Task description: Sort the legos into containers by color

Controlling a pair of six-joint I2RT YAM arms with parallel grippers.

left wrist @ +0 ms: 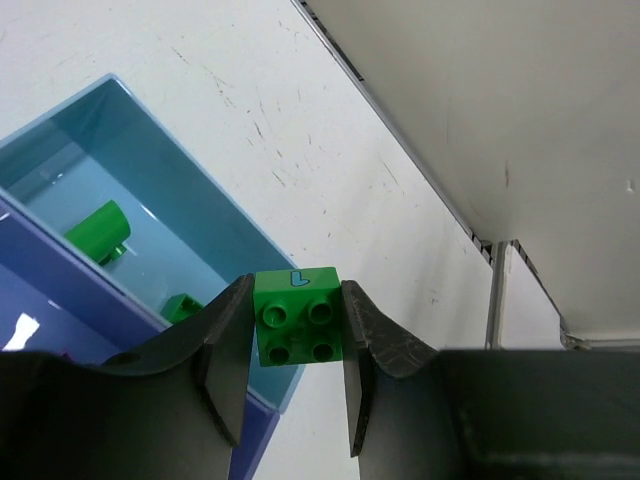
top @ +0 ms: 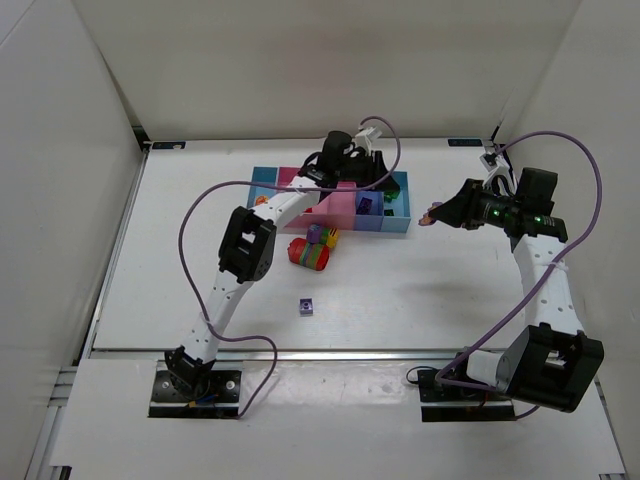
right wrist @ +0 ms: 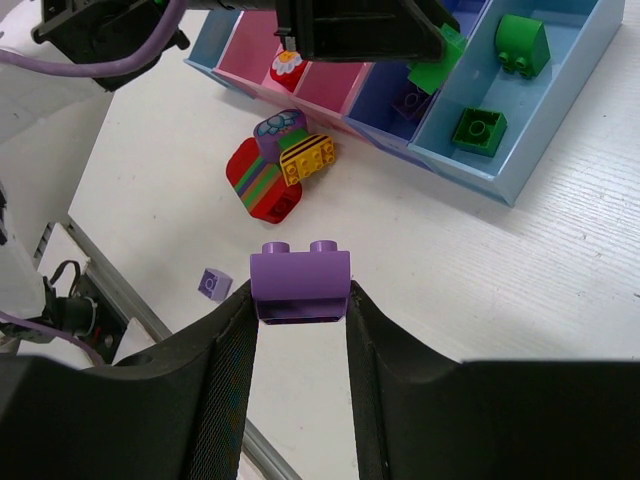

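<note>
My left gripper is shut on a green lego and hovers over the right-hand light blue bin of the containers. Two green legos lie in that bin. My right gripper is shut on a purple lego, held above the table to the right of the containers. A multicoloured chunk of legos lies in front of the bins. A small purple lego sits alone nearer the arms.
The dark blue bin holds a purple piece, and a flower-printed piece sits in a pink bin. White enclosure walls stand close behind and beside the table. Purple cables loop from both arms.
</note>
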